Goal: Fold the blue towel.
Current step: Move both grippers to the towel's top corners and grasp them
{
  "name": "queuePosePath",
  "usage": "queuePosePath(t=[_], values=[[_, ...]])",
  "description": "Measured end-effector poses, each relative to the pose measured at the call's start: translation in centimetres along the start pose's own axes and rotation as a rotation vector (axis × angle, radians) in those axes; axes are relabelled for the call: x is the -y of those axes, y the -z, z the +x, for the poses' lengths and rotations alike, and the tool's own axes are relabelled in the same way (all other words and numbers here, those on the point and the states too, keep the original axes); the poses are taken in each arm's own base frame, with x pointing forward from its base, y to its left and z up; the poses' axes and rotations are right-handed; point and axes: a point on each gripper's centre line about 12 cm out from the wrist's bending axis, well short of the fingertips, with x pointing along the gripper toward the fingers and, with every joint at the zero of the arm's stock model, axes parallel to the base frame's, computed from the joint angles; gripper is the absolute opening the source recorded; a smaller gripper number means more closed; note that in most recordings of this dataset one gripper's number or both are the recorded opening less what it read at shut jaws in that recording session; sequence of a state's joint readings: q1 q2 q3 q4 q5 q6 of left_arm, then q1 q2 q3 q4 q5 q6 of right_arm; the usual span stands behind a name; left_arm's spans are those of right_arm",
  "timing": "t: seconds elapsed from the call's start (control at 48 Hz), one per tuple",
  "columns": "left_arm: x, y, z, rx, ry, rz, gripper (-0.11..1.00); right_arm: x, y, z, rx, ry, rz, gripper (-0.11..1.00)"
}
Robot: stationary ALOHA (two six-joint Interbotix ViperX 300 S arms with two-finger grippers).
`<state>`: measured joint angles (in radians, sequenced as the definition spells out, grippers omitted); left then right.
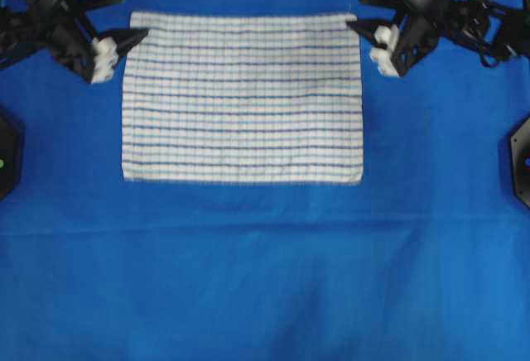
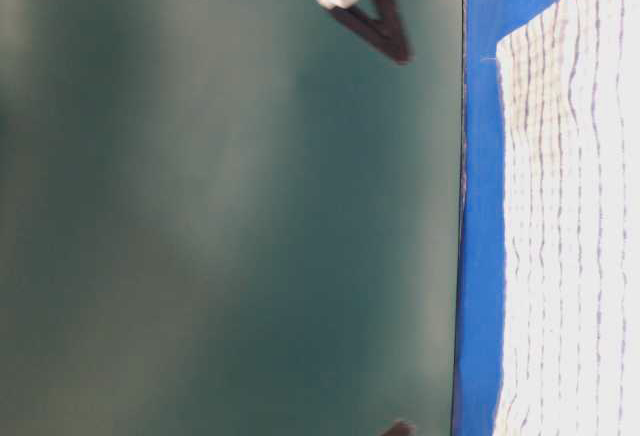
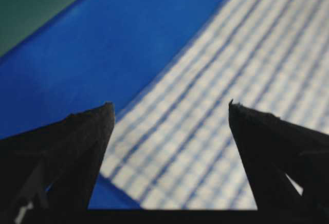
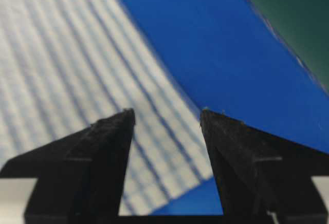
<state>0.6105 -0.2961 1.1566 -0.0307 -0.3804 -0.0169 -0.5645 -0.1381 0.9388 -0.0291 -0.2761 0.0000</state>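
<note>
The blue towel (image 1: 243,98), white with thin blue stripes, lies flat and spread out as a rectangle on the far half of the table. My left gripper (image 1: 135,18) is open and empty, just over the towel's far left corner. My right gripper (image 1: 354,12) is open and empty, just over its far right corner. In the left wrist view the left gripper (image 3: 169,106) has the towel (image 3: 226,80) and its corner between the spread jaws. In the right wrist view the right gripper (image 4: 165,112) frames the towel (image 4: 61,64) and its corner the same way. The towel's edge shows in the table-level view (image 2: 570,236).
A large plain blue cloth (image 1: 265,278) covers the whole table under the towel. Black arm bases stand at the left edge (image 1: 8,158) and the right edge (image 1: 520,158). A dark green surface (image 3: 31,3) lies beyond the table's far edge.
</note>
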Motion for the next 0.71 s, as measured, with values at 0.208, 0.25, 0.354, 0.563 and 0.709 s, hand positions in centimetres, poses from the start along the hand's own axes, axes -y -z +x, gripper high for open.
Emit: queuePosePath(t=[0.208,0.25,0.354,0.563,0.709], values=[[-1.4,2.4,3.3,-0.092,-0.044,-0.003,0.89,1.9,2.4,3.1,-0.098,0.039,0.011,0.58],[-1.5,2.7,3.8,-0.106,-0.047,-0.004,0.89,2.1,2.8,3.5,-0.108,0.043,0.009,0.58],[-1.9,3.6,4.9,-0.143,-0.057,-0.005,0.89,2.5,3.9,4.4,-0.131,0.049,0.012,0.58],[-2.6,4.2,5.6,-0.167,-0.076,-0.018,0.87,2.7,4.9,5.5,-0.157,0.050,0.015,0.55],[-3.4,4.6,5.7,-0.181,-0.100,-0.033,0.73,3.2,5.4,5.9,-0.173,0.059,0.022,0.42]])
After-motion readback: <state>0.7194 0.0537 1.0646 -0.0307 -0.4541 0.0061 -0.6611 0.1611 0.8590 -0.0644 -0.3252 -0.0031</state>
